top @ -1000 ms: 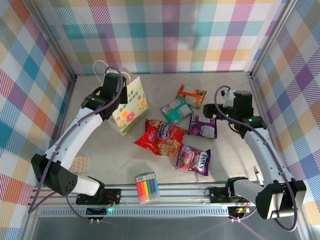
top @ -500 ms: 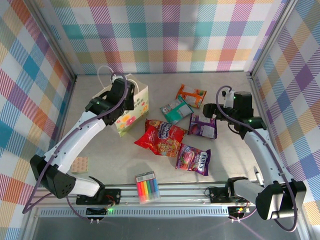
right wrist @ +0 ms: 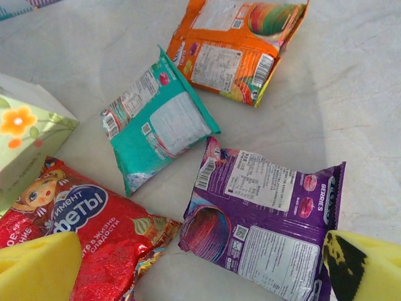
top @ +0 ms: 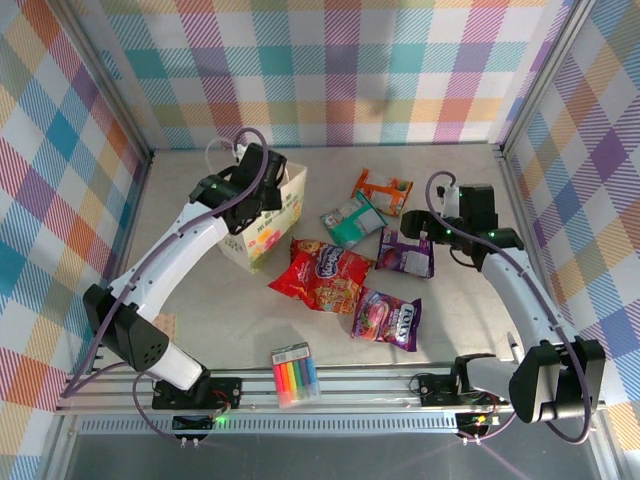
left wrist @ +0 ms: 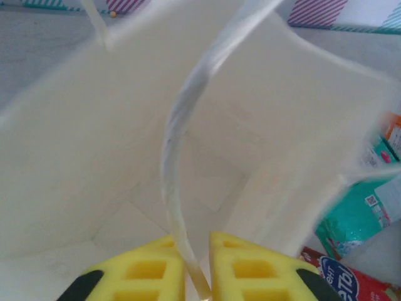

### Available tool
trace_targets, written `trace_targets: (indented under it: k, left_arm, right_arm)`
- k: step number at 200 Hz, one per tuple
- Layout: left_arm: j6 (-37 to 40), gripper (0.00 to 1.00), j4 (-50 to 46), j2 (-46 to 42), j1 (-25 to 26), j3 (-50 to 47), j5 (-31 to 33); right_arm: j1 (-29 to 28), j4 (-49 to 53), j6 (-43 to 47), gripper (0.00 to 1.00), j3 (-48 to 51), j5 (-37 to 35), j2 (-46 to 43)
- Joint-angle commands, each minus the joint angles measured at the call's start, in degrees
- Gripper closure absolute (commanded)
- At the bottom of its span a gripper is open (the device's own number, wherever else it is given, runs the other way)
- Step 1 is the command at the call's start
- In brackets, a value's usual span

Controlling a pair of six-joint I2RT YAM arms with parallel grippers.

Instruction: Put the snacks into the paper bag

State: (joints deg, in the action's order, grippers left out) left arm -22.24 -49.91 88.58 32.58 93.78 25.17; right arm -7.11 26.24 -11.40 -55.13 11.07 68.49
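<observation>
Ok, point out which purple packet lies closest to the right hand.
The far purple packet, beside the teal packet, right below the open right hand; the near purple packet lies closer to the arms' bases, by the red packet.

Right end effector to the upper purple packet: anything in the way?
Nothing visible. The right end effector hangs open right above the purple packet, whose top is bare. The teal packet and red packet lie beside it, not over it.

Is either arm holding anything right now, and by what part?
Left gripper: the paper bag's handle sits between its jaws; clamped or loose, cannot tell. Right gripper holds nothing.
</observation>
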Motion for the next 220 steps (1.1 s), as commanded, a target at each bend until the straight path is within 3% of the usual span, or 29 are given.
trace_targets:
  k: [1, 50, 63, 83, 143, 187, 220]
  left_arm:
    - [-1.4, 0.74, -5.0, 1.5, 0.5, 3.6, -0.7]
    - [-1.0, 0.59, -8.1, 1.1, 0.5, 7.2, -0.3]
    - [-0.3, 0.49, -9.0, 0.6, 0.5, 7.7, -0.4]
    - [0.8, 0.42, -9.9, -0.6, 0.5, 7.6, 0.6]
    - [3.4, 0.36, -7.9, -8.0, 0.5, 3.4, -2.0]
    - [4.5, 0.30, -11.2, -11.4, -0.2, 2.8, 1.7]
    - [5.5, 0.26, -11.8, -13.1, -2.4, 1.6, 0.5]
  right_arm:
    - [-0.3, 0.1, -0.7, 0.01, -2.0, 1.5, 0.1]
    - [-0.3, 0.5, -0.3, 0.01, -3.0, 2.1, 1.9]
    - [-0.3, 0.6, -0.6, 0.01, -3.2, 2.0, 2.3]
    - [-0.4, -0.1, -1.0, 0.00, -2.7, 1.5, 1.7]
    - [-0.5, 0.8, -0.8, 0.01, -3.8, 0.8, 0.6]
    - [-0.6, 2.0, -0.9, 0.00, -4.7, 0.8, -1.0]
    - [-0.7, 4.3, -0.2, 0.00, -7.2, 1.2, -1.4]
